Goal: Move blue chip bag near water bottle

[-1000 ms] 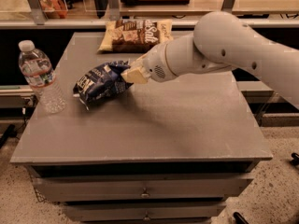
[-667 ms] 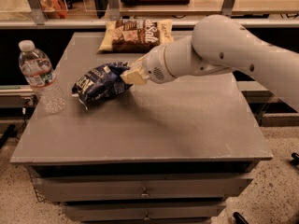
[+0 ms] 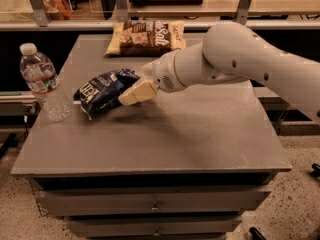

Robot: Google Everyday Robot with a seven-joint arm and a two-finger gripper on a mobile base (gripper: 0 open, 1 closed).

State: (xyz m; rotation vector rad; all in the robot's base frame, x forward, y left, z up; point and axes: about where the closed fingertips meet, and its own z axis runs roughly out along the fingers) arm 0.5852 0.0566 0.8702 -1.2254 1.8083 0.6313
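Grey table (image 3: pixel 200 139) below shelving (image 3: pixel 175 8) | hand (image 3: pixel 127 98) open beside blue chip bag (image 3: pixel 102 90) — near water bottle (image 3: pixel 44 84)

crinkly glossy blue chip bag (image 3: pixel 101 89) against smooth plastic gripper (image 3: pixel 131 97) on matt table (image 3: pixel 195 134).

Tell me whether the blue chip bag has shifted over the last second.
Yes, slightly: the blue chip bag lies closer to the water bottle, with the hand at the bag's far edge.
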